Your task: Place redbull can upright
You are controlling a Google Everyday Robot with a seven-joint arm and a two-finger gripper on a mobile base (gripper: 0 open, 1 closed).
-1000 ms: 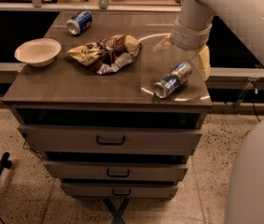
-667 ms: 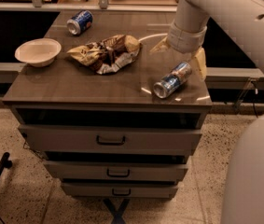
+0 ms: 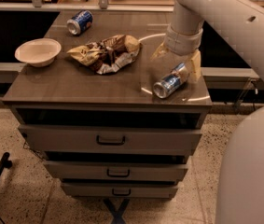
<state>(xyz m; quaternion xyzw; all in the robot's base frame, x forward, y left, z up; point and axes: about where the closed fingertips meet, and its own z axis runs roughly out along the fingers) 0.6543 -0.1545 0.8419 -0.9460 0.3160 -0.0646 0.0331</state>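
The redbull can (image 3: pixel 170 81), slim, silver and blue, lies on its side near the front right corner of the cabinet top (image 3: pixel 75 85), its silver top facing the front. My gripper (image 3: pixel 178 61) hangs from the white arm just behind the can. Its two yellowish fingers (image 3: pixel 195 65) are spread, one on each side of the can's far end. The gripper is open and the can rests on the surface.
A crumpled chip bag (image 3: pixel 106 53) lies mid-table. A white bowl (image 3: pixel 38 52) sits at the left edge. A shorter dark-blue can (image 3: pixel 79 22) lies on its side at the back left. Drawers (image 3: pixel 110 139) are below. My white base (image 3: pixel 253 171) fills the right foreground.
The arm has shifted slightly left and down toward the lying can. The can has not moved.
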